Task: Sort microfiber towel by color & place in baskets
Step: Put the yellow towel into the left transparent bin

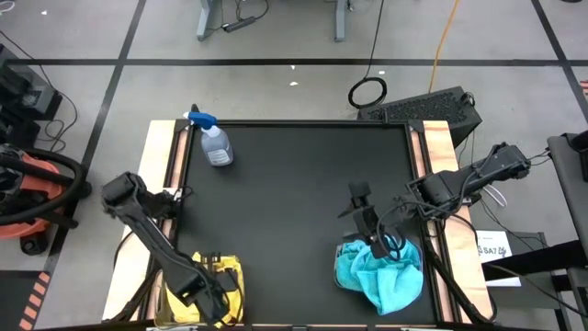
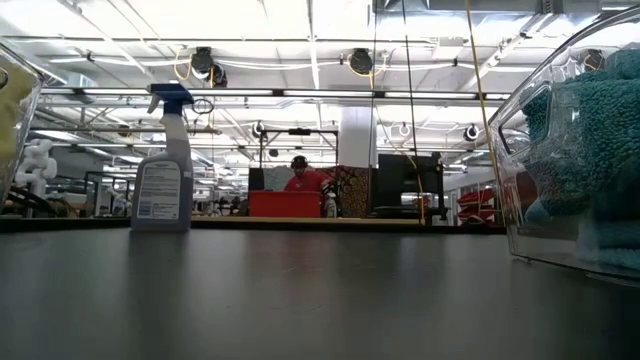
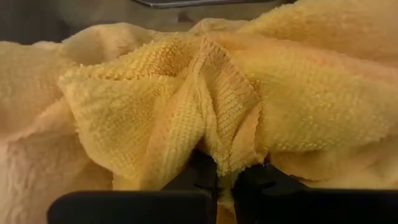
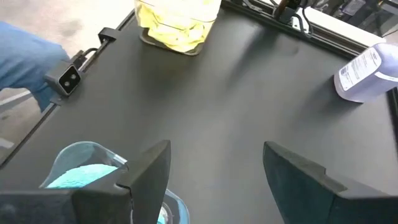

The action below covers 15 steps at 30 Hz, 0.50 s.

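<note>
My left gripper is down in the basket at the table's near-left corner, fingers pinched together on a fold of yellow towel; the cloth bunches up right at the tips and fills nearly all of my left wrist view. From above, the yellow towels sit heaped in that bin w/ my left arm reaching over them.

My right gripper hangs above the table, just beyond the other basket at the near-right corner, fingers partly open, nothing between them. That bin is piled w/ turquoise towels; in the low view the blue cloth presses against its clear wall. In my right wrist view a bit of turquoise shows inside the clear rim beside one finger, and across the table the yellow-filled bin stands at the far edge.

Spray bottle w/ blue trigger stands upright near the far-left corner of the table, well apart from both bins. No loose towel lies on the black tabletop btw the baskets.

Bkgd in low view: a person in a red top, far off behind the table
</note>
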Each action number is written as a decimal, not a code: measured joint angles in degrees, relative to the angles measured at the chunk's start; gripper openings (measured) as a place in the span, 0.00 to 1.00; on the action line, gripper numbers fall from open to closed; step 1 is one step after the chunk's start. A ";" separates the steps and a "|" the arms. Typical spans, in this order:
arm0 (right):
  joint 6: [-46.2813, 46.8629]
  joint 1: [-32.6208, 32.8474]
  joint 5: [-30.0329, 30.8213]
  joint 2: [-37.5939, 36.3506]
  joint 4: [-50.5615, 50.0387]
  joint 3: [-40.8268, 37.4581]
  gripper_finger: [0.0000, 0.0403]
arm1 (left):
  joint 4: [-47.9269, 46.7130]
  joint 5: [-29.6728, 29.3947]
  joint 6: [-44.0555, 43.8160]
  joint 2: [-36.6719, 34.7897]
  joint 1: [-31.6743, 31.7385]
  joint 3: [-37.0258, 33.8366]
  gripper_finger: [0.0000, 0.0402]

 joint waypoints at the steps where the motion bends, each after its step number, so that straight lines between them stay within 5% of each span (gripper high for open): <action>1: 0.02 0.16 -0.04 0.00 0.08 -0.05 0.61 | 0.02 0.21 0.12 0.88 0.02 0.06 0.06; 15: 1.16 2.32 0.00 0.02 0.92 -3.25 0.61 | 0.22 3.76 0.07 6.36 0.34 0.26 0.12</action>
